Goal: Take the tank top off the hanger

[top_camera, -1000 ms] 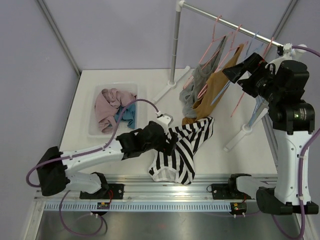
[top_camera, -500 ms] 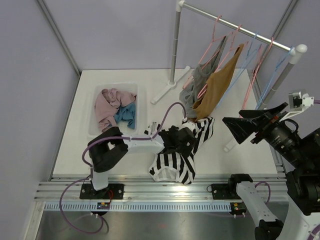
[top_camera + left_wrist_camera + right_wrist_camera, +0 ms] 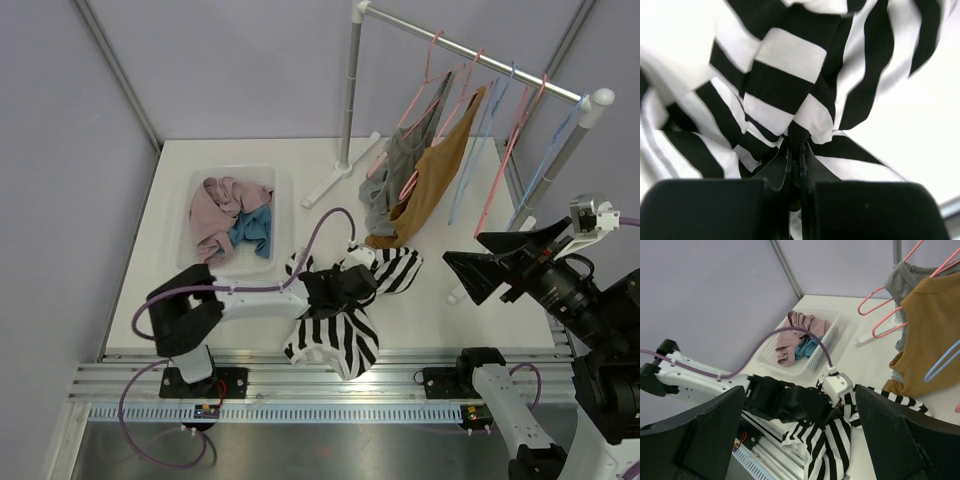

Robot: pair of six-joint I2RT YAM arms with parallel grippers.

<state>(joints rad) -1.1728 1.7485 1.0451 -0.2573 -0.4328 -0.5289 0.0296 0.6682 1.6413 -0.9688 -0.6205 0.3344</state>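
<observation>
A black-and-white striped tank top (image 3: pixel 340 338) lies bunched on the table near the front edge, off any hanger. My left gripper (image 3: pixel 363 284) is shut on a fold of it; in the left wrist view the fingertips (image 3: pixel 795 150) pinch the striped cloth (image 3: pixel 785 100). My right gripper (image 3: pixel 470 272) hangs open and empty over the table's right side, clear of the rack. From the right wrist view the striped top (image 3: pixel 840 445) shows under the left arm. Pink hangers (image 3: pixel 430 75) on the rail carry a grey top (image 3: pixel 395 170) and a brown top (image 3: pixel 432 185).
The clothes rail (image 3: pixel 470 48) crosses the back right, with empty blue hangers (image 3: pixel 490 130) and its feet (image 3: pixel 328 186) on the table. A white basket (image 3: pixel 262 262) of pink and blue clothes sits at the left. The metal rail (image 3: pixel 320 385) runs along the front edge.
My left gripper has shut on the striped top and drawn it into a bunch toward the left and front. The right arm has moved away from the rail to the right side.
</observation>
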